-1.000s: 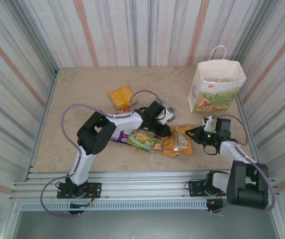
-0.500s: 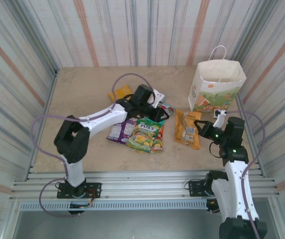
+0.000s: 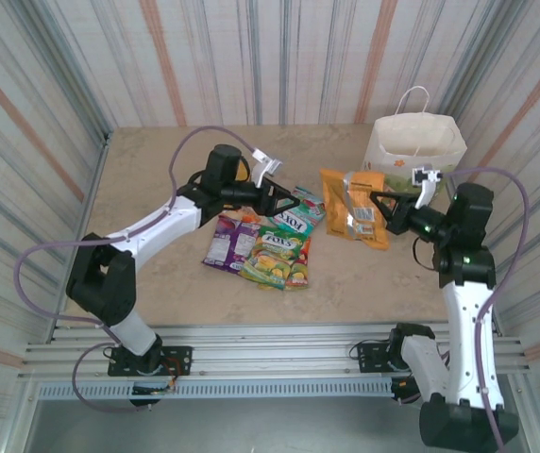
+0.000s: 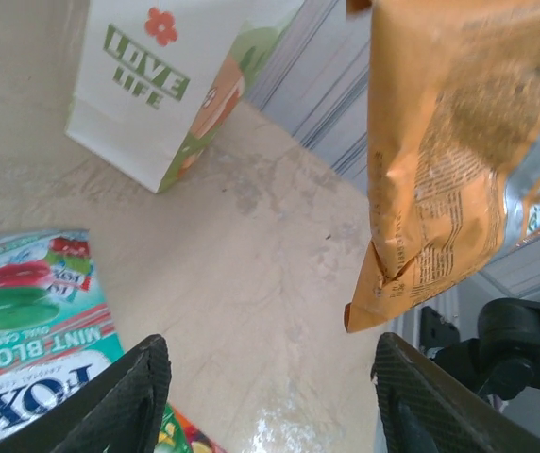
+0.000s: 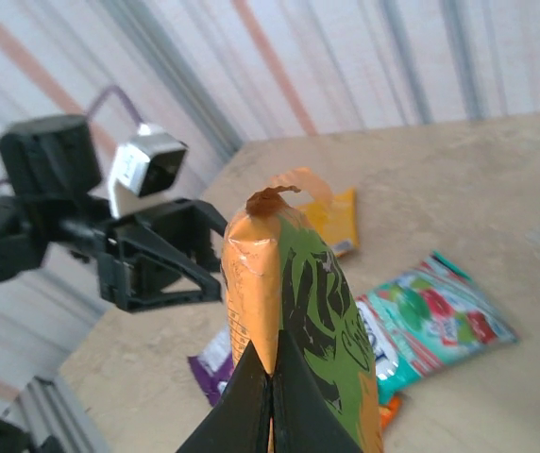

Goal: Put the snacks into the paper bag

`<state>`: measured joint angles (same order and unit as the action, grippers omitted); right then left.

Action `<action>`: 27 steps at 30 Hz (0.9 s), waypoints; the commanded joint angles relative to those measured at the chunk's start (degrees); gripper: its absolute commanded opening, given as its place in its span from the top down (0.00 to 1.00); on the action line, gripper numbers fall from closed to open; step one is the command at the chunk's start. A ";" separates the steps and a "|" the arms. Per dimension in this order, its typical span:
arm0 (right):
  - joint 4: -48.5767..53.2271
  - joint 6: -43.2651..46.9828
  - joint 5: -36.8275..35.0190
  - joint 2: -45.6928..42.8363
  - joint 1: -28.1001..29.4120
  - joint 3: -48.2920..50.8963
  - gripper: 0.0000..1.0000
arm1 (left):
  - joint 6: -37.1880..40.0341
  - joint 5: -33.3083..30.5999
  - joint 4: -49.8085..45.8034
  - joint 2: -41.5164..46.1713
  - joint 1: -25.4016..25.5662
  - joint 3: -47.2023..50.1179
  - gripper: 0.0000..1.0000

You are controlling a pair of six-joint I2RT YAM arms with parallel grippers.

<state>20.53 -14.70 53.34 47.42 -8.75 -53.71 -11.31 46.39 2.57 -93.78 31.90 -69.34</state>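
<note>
My right gripper (image 3: 384, 209) is shut on the edge of the gold-orange twin pack (image 3: 350, 206) and holds it in the air left of the white paper bag (image 3: 412, 146). In the right wrist view the pack (image 5: 298, 283) stands straight up out of the closed jaws (image 5: 272, 382). My left gripper (image 3: 279, 198) is open and empty above the teal FOX'S packet (image 3: 305, 213); its fingers (image 4: 124, 401) frame bare table. Green (image 3: 275, 255) and purple (image 3: 227, 241) packets lie flat beside the teal one. The left wrist view shows the bag (image 4: 147, 94) upright and the hanging pack (image 4: 459, 160).
A yellow-orange packet (image 5: 341, 212) lies farther back on the table behind the left gripper (image 5: 157, 255). Corrugated walls close in the table on three sides. Bare table lies between the packets and the bag and along the front rail (image 3: 270, 344).
The right gripper has lifted the twin pack off the table and carried it up and back toward the bag. The left arm has swung back and left, and its jaws have opened wider.
</note>
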 commanded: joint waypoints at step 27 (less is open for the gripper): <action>-19.52 1.11 25.07 14.43 3.30 -7.04 1.00 | -6.62 21.20 33.73 -2.25 2.16 1.20 0.48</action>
<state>2.52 -15.53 76.44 61.71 -5.93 -58.52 -17.47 64.95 33.56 -95.92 33.85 -66.30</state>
